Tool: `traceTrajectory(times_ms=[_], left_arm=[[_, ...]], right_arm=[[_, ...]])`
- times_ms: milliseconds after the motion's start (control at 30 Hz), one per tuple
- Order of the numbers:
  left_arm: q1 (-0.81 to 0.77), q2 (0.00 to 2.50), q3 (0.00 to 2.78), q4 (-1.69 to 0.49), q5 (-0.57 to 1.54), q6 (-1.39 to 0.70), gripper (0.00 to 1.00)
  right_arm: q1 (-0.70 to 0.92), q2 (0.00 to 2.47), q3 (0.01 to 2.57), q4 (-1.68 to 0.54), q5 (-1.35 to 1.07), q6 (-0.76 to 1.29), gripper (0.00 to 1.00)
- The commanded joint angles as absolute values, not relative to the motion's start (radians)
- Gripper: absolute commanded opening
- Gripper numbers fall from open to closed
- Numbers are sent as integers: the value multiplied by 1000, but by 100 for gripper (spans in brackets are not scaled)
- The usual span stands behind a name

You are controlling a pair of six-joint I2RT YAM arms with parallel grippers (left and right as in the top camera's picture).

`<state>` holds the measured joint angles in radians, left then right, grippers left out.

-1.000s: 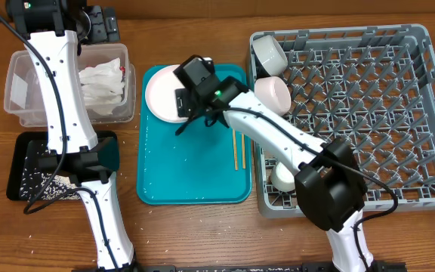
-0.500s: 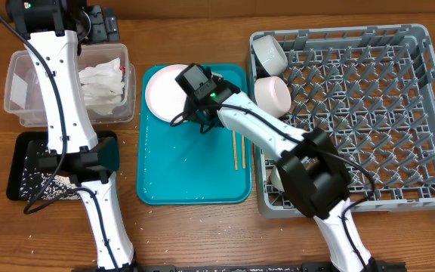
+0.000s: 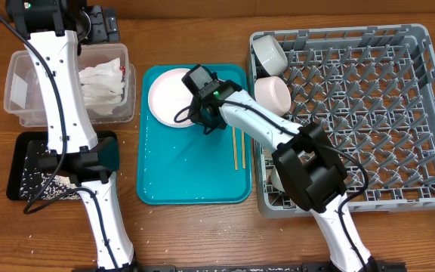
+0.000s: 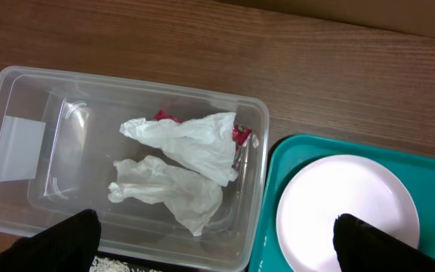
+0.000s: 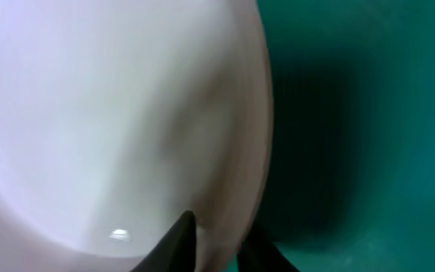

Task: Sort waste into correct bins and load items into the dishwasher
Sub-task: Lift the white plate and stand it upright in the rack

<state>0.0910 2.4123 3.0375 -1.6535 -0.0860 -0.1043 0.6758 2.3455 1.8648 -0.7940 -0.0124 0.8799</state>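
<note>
Dark fingertips (image 5: 178, 236) of the right gripper (image 5: 219, 243) sat close together on either side of the rim of a white round plate (image 5: 112, 113), pinching it. The plate's edge ran between the two tips, and its blurred, glossy face filled most of the right wrist view. From above, the plate lay at the upper left corner of a teal rectangular plastic tray (image 3: 195, 174). The right wrist hung over the plate's right edge. Behind it, the white forearm stretched back down and to the right, across the left wall of a large grey plastic dish rack (image 3: 368, 113), to a bent black elbow.

Two thin wooden chopsticks (image 3: 237, 149) lay on the tray near its right side. Small white cups (image 3: 273, 94) stood in the rack's left part.

Far apart, the left gripper (image 4: 219, 240) showed only its dark fingertips (image 4: 70, 240) at the bottom corners of its view, spread wide and holding nothing. It hung above a clear rectangular plastic tub (image 4: 51, 91) holding crumpled white paper napkins (image 4: 191, 147) with a red wrapper under them. The left arm rose long and nearly straight towards the table's far left corner.
</note>
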Motion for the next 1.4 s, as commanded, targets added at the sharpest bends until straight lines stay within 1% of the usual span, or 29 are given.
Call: traceTrajectory(times_ms=[0,67,333,400,467,600,867,1033,1167,1267,1367], left_arm=[[83,2387,3058,-1653,-78,-105,100],[83,2387,3058,-1653,-78,-105,100],[83,2387,3058,-1653,-78,-105,100],[83,2387,3058,-1653,-78,-105,100],[83,2387,3058,-1653,-78,-105,100],[83,2387,3058,-1653,-78,-105,100],[83,2387,3058,-1652,-78,-105,100],[83,2387,3058,-1653,-78,-105,100],[83,2387,3058,-1653,-78,-105,100],[83,2387,3058,-1653,-78,-105,100],[83,2387,3058,-1652,-77,-105,100]], right_arm=[[645,2379,1896,-841,-76,868,15],[630,2378,1924,-870,-84,822,4],[574,2342,2105,-1005,-47,665,4],[562,2318,2178,-1071,28,621,4],[550,2266,2289,-1174,165,568,4],[536,2186,2360,-1272,355,568,4],[490,1980,2367,-1437,715,568,4],[488,1845,2367,-1568,894,570,4],[490,1770,2367,-1692,943,585,4],[489,1744,2343,-1694,955,566,4],[486,1745,2292,-1694,1024,545,4]])
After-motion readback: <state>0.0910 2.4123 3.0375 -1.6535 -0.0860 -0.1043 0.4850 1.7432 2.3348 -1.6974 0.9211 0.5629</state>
